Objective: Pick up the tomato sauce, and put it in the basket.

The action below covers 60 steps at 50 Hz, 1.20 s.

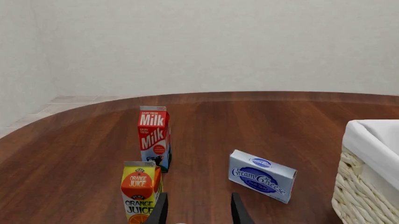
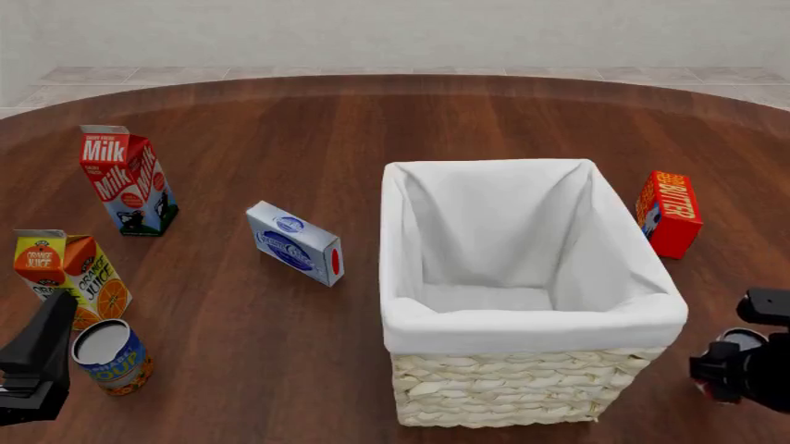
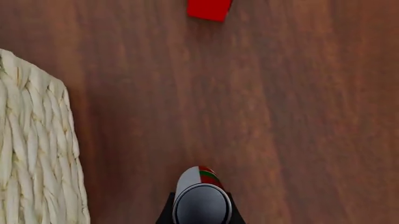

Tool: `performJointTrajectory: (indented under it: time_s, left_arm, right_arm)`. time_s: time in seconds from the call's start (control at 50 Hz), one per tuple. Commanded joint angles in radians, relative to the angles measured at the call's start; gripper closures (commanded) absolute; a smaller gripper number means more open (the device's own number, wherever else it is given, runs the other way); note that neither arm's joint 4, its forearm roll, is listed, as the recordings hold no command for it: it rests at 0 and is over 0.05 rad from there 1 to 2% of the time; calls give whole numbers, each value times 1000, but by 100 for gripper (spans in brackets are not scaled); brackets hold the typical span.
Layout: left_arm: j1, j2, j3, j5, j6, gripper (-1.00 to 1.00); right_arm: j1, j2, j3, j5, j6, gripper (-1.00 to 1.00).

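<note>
The fingers [image 1: 163,212] of the left gripper [image 1: 198,215] show in the left wrist view as two dark tips standing apart with nothing between them. Ahead of them stand the orange juice carton [image 1: 141,192] and the milk carton [image 1: 154,138], with the cream cheese box [image 1: 262,175] lying further over and the basket [image 1: 367,175] at the edge.

In the front view the basket [image 2: 524,319] sits mid-counter [image 2: 284,351], its white lining empty. The blue-and-yellow can [image 2: 111,355] stands near the left gripper [image 2: 35,363]. The right gripper [image 2: 738,363] is low beside the basket's near right corner, and a silver top peeks just beside it. The butter box [image 2: 668,212] stands beyond.

In the right wrist view the tomato sauce [image 3: 201,195] stands upright on the counter, its round body sitting between the right gripper's fingers [image 3: 167,211]; whether they press on it I cannot tell. The basket wall [image 3: 37,154] is near, the butter box [image 3: 210,9] well ahead.

The can is likely rigid, moderately heavy and smooth, so it could slip; a firm squeeze across the middle of the label looks the safest hold.
</note>
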Motion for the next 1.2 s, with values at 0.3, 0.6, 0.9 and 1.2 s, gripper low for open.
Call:
performJointTrajectory:
  time_s: [0.3,0.6,0.9,1.2]
  left_arm:
    - [0,0,0,0,0,-100]
    - [0,0,0,0,0,-100]
    - [0,0,0,0,0,-100]
    - [0,0,0,0,0,-100]
  right_arm:
    - [42,-307,-119,326,20,100]
    - [66,-386,-224,427,-7,100]
    - [97,-401,-325,498,-10,100]
    - [111,-366,-412,518,-36,100]
